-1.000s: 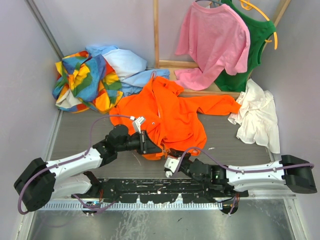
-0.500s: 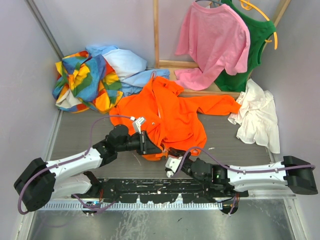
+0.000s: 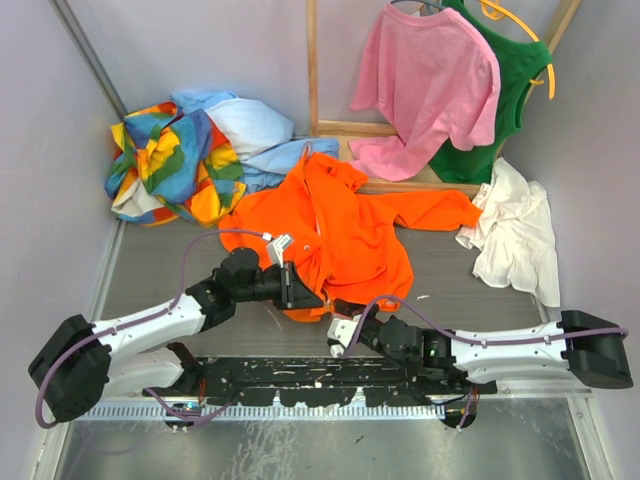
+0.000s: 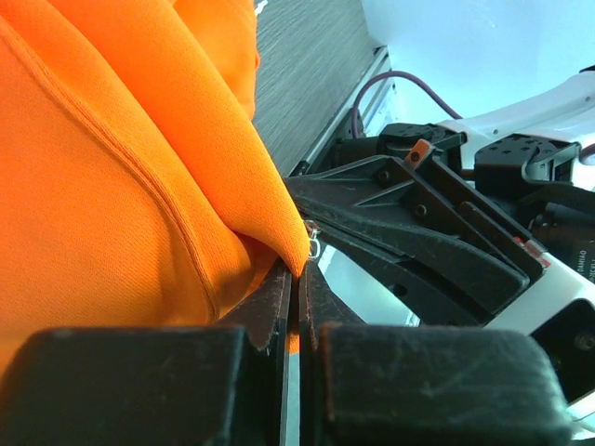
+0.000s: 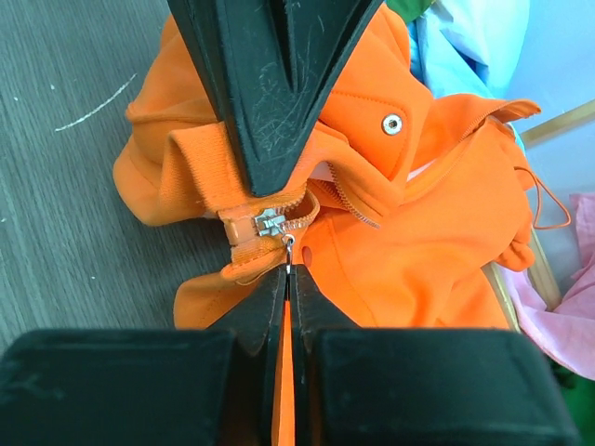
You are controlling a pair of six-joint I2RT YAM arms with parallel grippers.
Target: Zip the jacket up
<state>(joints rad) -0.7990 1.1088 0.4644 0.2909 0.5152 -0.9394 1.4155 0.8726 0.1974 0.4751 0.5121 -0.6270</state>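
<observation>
The orange jacket (image 3: 350, 225) lies crumpled on the table, hem toward the arms. My left gripper (image 3: 303, 296) is shut on the jacket's bottom hem (image 4: 270, 209), pinching the orange fabric between its fingertips (image 4: 279, 297). My right gripper (image 3: 345, 312) is shut on the metal zipper pull (image 5: 289, 253), which hangs from the slider (image 5: 270, 221) at the bottom end of the zipper. The left gripper's black fingers (image 5: 279, 84) show just above the slider in the right wrist view. The zipper teeth (image 5: 349, 204) run open up and to the right. A snap button (image 5: 391, 124) shows on the flap.
A multicoloured patchwork garment (image 3: 170, 160) and a light blue cloth (image 3: 250, 135) lie at the back left. A pink T-shirt (image 3: 425, 80) and a green top (image 3: 510, 80) hang at the back right. A white cloth (image 3: 515, 235) lies at the right wall. A wooden frame (image 3: 345, 128) stands behind.
The right arm has shifted slightly back and forth near the hem. The left gripper keeps its hold, the right gripper has just closed on the zipper pull, and the jacket has hardly moved.
</observation>
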